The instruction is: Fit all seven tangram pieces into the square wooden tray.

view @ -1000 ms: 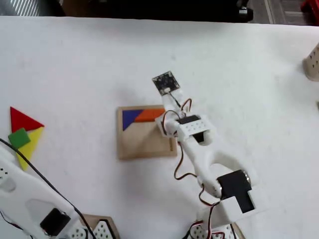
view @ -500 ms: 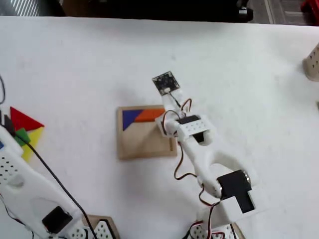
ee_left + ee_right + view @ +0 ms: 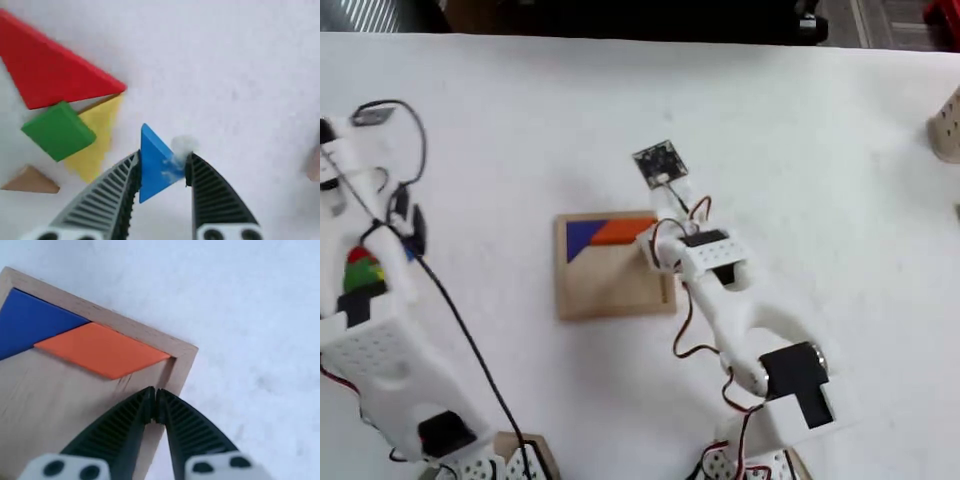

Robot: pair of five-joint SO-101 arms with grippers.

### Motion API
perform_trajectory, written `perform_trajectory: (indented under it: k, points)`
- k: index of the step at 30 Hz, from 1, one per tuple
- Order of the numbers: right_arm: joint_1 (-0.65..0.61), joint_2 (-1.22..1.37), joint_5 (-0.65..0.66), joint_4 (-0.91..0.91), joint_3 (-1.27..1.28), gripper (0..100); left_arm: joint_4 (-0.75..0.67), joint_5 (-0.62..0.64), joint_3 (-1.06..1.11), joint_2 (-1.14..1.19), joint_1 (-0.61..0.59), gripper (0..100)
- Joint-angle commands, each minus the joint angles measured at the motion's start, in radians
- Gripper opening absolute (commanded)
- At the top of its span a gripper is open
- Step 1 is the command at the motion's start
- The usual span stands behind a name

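Note:
My left gripper is shut on a small blue triangle, one finger on each side of it. Just to the left of it lie a big red triangle, a green square, a yellow triangle and a small tan triangle. The left arm stands over these pieces at the table's left edge. The square wooden tray holds a blue triangle and an orange parallelogram along its far side. My right gripper is shut and empty above the tray's wall, near the orange parallelogram.
A beige perforated object stands at the right edge of the table. Wooden arm bases sit at the near edge. White tabletop stretches between the tray and the loose pieces, and behind the tray.
The left arm has swung forward from the near left corner over the loose pieces, covering most of them. The right arm has shifted only slightly.

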Motion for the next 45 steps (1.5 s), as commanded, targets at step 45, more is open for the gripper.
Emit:
perform_trajectory:
  k: [45]
  points:
    - [0.077,-0.064,0.009,-0.022,-0.020,1.8,-0.595,0.242,0.882,-0.750,0.450,29]
